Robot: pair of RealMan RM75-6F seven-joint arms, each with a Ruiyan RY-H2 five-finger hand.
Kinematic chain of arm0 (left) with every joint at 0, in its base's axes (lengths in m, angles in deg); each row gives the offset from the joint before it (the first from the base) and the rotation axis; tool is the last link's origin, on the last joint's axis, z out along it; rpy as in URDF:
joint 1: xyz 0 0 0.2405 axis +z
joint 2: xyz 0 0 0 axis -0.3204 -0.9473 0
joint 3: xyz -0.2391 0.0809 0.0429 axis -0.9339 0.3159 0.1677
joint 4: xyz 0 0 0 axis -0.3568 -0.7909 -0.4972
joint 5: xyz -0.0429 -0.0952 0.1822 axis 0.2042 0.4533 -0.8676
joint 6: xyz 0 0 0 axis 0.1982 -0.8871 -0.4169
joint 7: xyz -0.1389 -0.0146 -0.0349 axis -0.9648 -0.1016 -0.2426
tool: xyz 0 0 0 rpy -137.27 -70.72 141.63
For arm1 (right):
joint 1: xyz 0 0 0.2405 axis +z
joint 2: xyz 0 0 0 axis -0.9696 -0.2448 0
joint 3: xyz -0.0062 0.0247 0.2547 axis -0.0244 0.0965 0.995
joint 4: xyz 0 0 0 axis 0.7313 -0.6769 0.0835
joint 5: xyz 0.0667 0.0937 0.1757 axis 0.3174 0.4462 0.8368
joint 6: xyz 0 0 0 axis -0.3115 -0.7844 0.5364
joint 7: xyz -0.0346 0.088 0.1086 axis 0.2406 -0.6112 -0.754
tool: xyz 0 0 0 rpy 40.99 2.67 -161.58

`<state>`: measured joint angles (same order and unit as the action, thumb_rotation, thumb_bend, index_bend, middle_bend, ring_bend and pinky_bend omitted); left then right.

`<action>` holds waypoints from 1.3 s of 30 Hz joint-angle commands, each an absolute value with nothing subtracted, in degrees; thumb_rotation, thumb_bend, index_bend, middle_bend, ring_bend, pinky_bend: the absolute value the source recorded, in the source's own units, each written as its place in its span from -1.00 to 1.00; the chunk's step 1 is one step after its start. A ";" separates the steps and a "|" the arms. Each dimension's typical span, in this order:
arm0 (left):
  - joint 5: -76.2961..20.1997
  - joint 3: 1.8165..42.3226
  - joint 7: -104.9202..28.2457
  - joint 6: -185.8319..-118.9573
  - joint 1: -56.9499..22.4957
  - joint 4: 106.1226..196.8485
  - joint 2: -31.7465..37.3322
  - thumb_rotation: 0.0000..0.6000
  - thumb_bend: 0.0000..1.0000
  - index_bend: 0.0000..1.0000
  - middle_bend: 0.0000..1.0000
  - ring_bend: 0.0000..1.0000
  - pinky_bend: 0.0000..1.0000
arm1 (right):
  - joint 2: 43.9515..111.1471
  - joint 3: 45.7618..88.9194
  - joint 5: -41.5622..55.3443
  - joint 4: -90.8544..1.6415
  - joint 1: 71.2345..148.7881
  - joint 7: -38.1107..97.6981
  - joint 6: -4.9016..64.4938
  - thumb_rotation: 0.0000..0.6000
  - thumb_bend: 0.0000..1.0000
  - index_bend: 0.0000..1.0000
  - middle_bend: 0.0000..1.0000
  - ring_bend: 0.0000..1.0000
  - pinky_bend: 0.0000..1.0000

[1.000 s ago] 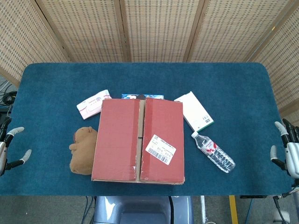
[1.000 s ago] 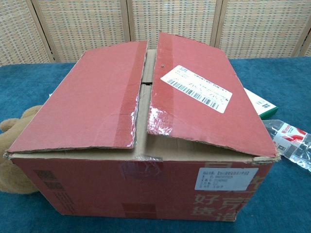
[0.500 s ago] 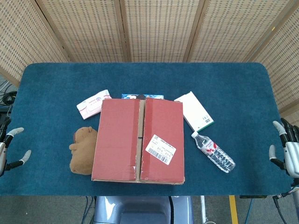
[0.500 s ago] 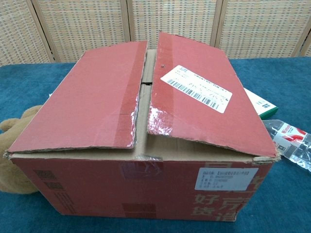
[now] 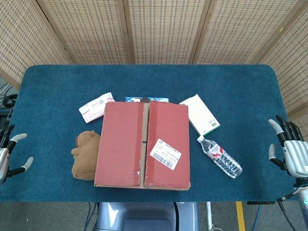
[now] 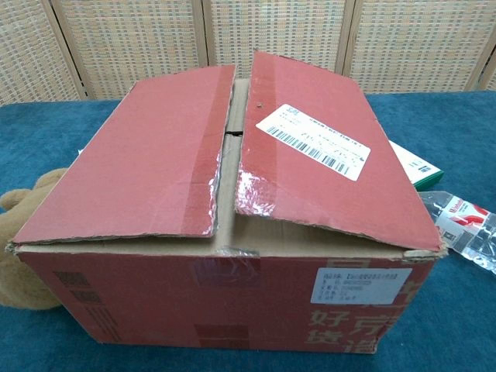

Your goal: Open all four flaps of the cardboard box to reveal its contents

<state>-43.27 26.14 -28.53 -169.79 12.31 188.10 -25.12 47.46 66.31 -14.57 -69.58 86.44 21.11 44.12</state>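
A red cardboard box stands at the table's front middle and fills the chest view. Its two long top flaps lie down, slightly raised, with a narrow gap along the middle. The right flap bears a white shipping label. My left hand hovers at the table's left edge, fingers spread, holding nothing. Off the right edge, my right hand is likewise spread and empty. Both are far from the box and absent from the chest view.
A brown plush toy lies against the box's left side. A water bottle and a white-green carton lie to its right. A pink-white pack and a blue item sit behind it. The blue table backs onto wicker screens.
My right hand has moved inward and up toward the table's right edge, showing more fully. The left hand has barely shifted. The box and flaps are unchanged.
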 commanded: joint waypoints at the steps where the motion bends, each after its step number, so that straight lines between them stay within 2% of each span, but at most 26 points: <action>1: -43.43 26.25 -28.17 -169.71 12.22 188.28 -25.10 0.66 -0.36 -0.59 -1.00 -1.00 -1.00 | 46.22 66.93 -16.64 -70.34 88.32 19.02 42.82 1.00 0.76 -0.86 -0.95 -1.00 -1.00; 5: -43.70 26.42 -27.43 -169.52 12.01 188.49 -24.80 0.66 -0.36 -0.59 -1.00 -1.00 -1.00 | 45.13 68.01 -19.49 -70.58 91.61 15.47 40.86 1.00 0.97 -0.86 -0.86 -1.00 -1.00; 7: -43.76 26.47 -26.78 -169.30 11.79 188.52 -24.68 0.66 -0.36 -0.59 -1.00 -1.00 -1.00 | 44.79 68.57 -20.88 -70.74 93.51 13.84 39.76 1.00 1.00 -0.82 -0.82 -1.00 -1.00; 17: -43.77 26.46 -24.43 -167.79 10.44 188.91 -24.40 0.66 -0.36 -0.59 -1.00 -1.00 -1.00 | 45.33 71.51 -22.77 -73.00 103.62 8.25 31.84 1.00 1.00 -0.60 -0.64 -1.00 -1.00; 28: -42.57 26.31 -22.08 -165.64 8.76 189.09 -23.77 0.66 -0.36 -0.59 -1.00 -1.00 -1.00 | 46.91 72.40 -24.02 -75.29 112.36 5.96 24.04 1.00 1.00 -0.55 -0.60 -1.00 -1.00; 39: -40.89 26.14 -20.20 -164.28 7.54 188.92 -23.01 0.65 -0.36 -0.59 -1.00 -1.00 -1.00 | 49.13 74.33 -20.95 -76.30 119.13 6.30 18.72 1.00 1.00 -0.54 -0.57 -1.00 -1.00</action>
<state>-41.01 26.17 -20.35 -164.47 7.71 188.91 -23.08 48.63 73.96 -21.51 -76.11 118.10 6.29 19.69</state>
